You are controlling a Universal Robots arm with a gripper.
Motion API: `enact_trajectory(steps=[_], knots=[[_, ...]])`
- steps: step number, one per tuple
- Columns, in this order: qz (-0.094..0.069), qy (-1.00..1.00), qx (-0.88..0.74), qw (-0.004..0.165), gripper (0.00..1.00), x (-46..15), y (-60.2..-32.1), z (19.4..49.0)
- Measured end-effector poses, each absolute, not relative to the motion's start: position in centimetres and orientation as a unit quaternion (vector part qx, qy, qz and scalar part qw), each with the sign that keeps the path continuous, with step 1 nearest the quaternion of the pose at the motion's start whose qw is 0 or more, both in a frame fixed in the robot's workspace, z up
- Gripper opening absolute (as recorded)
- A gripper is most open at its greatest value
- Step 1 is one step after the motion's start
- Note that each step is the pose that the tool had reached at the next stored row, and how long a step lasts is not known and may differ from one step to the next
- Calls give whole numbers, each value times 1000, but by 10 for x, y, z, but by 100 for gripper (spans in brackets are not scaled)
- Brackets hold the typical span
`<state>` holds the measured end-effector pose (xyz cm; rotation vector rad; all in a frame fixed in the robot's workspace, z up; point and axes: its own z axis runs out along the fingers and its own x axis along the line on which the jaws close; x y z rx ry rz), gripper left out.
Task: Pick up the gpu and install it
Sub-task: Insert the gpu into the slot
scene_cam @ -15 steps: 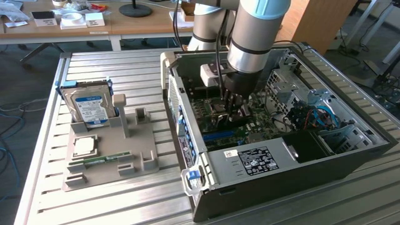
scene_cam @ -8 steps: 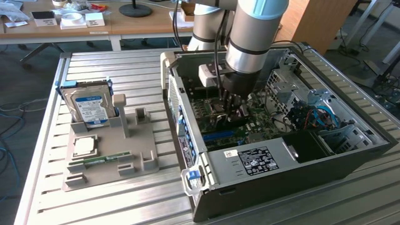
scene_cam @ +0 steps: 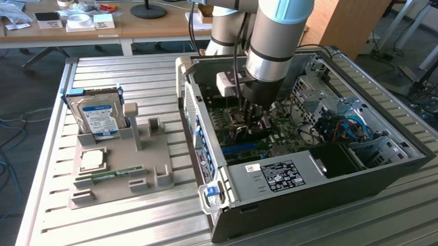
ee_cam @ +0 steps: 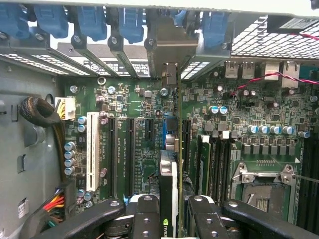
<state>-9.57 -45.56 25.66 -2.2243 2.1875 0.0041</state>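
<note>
- Reaching down into the open black computer case (scene_cam: 294, 210), the black two-fingered gripper (ee_cam: 172, 221) was seen closed narrowly on the gpu (ee_cam: 168, 191), a thin flat dark expansion card with a silver metal bracket (ee_cam: 172, 47) at one end.
- The card was held on edge between the black fingers (ee_cam: 144, 219), directly over the green motherboard (ee_cam: 129, 99).
- Its long axis was run from the fingers straight toward the case's rear wall, parallel to the expansion slots.
- The bracket end was pointed at the row of blue plastic slot latches (ee_cam: 89, 22) and lay against the rear openings.
- Whether the card's edge was seated in a slot could not be told.
- On the slatted metal table (scene_cam: 123, 66), a blue-labelled silver hard drive (scene_cam: 101, 118) was left standing in a grey plastic holder (scene_cam: 147, 154), on the exterior view's left of the case.
</note>
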Motion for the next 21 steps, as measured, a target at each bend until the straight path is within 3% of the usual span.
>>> enact_trajectory(steps=[21], knots=[[1, 701, -713, 11, 27, -96, -455, 250]])
